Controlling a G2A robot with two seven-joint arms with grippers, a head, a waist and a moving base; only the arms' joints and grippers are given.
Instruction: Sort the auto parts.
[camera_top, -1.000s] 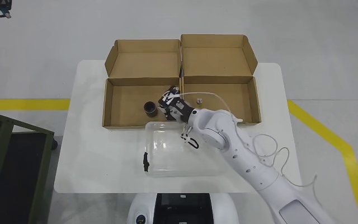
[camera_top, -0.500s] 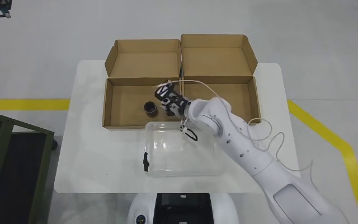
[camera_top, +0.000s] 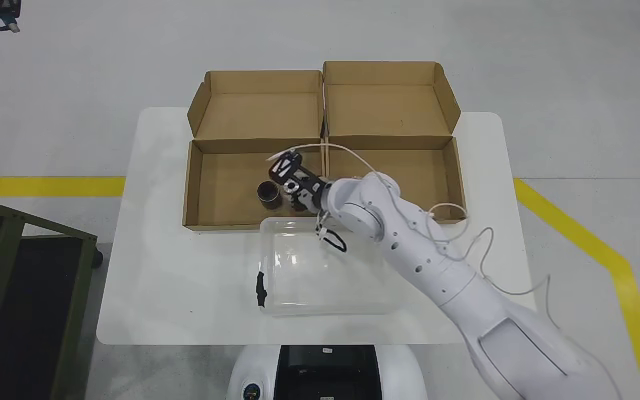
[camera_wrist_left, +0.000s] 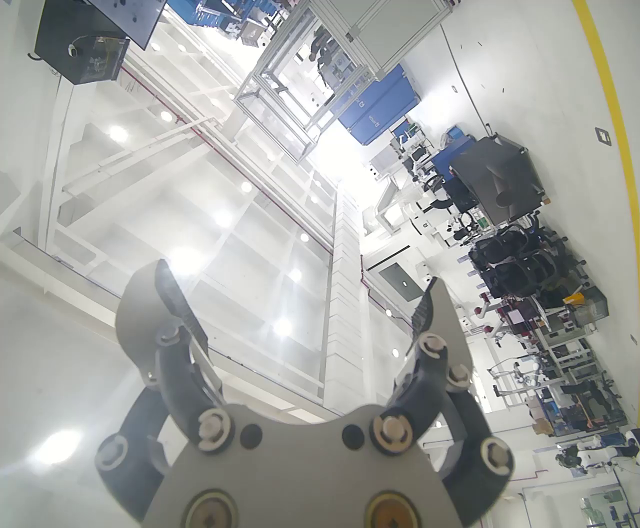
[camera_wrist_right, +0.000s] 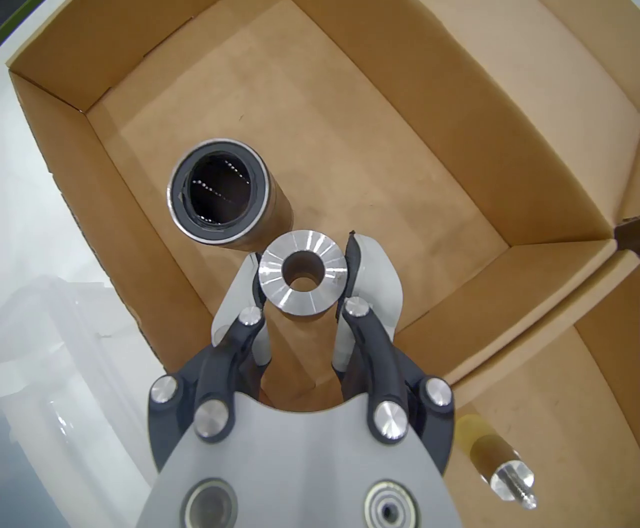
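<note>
Bright even light; ceiling lamps (camera_wrist_left: 185, 260) glare in the left wrist view, shadows in the box (camera_wrist_right: 375, 150) soft

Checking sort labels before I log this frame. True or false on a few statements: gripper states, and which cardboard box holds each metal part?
1. The right gripper is shut on the silver metal ring. True.
2. A small threaded metal stud lies in the right cardboard box. True.
3. The steel cylindrical bearing with the black bore sits in the right cardboard box. False: it stands upright in the left cardboard box, beside the held ring.
4. The left gripper holds a part. False: it is open and empty.
</note>
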